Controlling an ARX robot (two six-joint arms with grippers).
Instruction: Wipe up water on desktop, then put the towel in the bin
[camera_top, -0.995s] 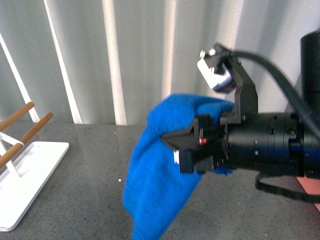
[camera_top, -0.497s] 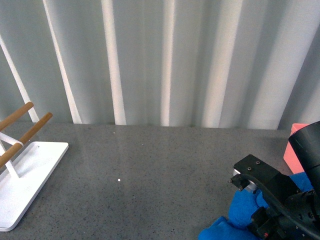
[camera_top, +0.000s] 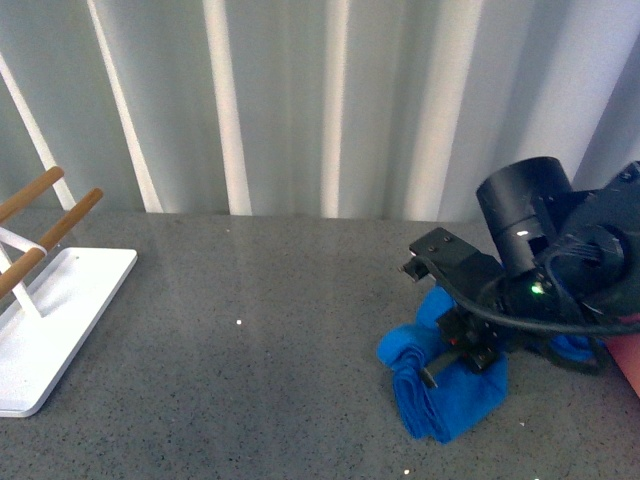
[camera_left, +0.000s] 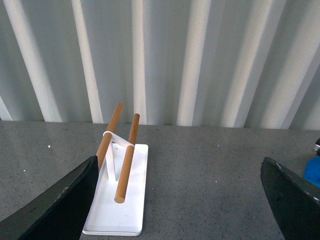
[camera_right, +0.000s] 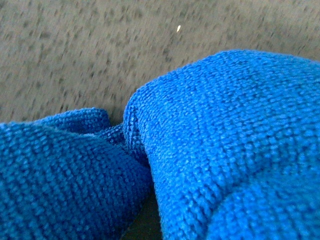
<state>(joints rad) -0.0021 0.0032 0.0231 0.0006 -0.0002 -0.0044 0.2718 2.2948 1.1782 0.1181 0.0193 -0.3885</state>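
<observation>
Blue fuzzy microfibre towel (camera_top: 440, 400) is sitting bunched in a fat wad on the dark grey speckled stone-look desktop (camera_top: 270, 380), right of centre, with my right gripper (camera_top: 462, 352) pushed down into the top of it. Honestly I can't tell if those jaws are pinching the cloth or just pressing on it. The right wrist view is nothing but blue fuzz and a bit of grey surface. That's my main worry: if I'm only pressing, a sideways swipe could roll the wad out from under me and leave it behind. Also, bunched like this it only touches a narrow strip, so I'd guess it misses some of the spill. I can't make out any water on the surface anyway, so aiming is guesswork. The salmon-pink plastic bin (camera_top: 630, 362) shows as just a sliver at the right edge, close beside my arm, so I could easily bump it. My left gripper (camera_left: 180, 195) hangs spread wide and empty, facing the flat white tray (camera_top: 60, 320) with wooden rods.
</observation>
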